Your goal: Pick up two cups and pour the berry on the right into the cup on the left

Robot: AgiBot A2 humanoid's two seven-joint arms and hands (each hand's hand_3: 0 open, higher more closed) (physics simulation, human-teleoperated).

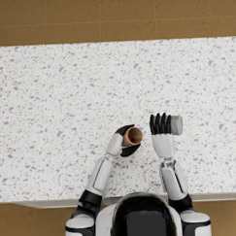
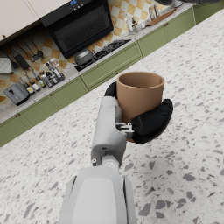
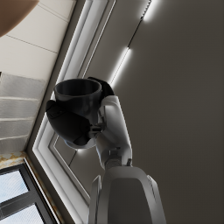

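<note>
My left hand (image 1: 122,141) grips a brown cup (image 1: 133,136) above the white speckled counter (image 1: 66,103). In the left wrist view the brown cup (image 2: 139,94) stands upright in that hand (image 2: 146,122), and I see nothing inside it. My right hand (image 1: 160,127) holds a grey cup (image 1: 176,124), which lies tipped on its side in the head view, just right of the brown cup. In the right wrist view the grey cup (image 3: 78,98) sits in the dark fingers (image 3: 68,122) against the ceiling. No berry shows in any view.
The counter's front edge (image 1: 46,203) runs just before my arms, and brown floor (image 1: 110,15) lies beyond its far edge. Past the counter in the left wrist view stand green cabinets (image 2: 113,65), a stove and an oven (image 2: 81,28).
</note>
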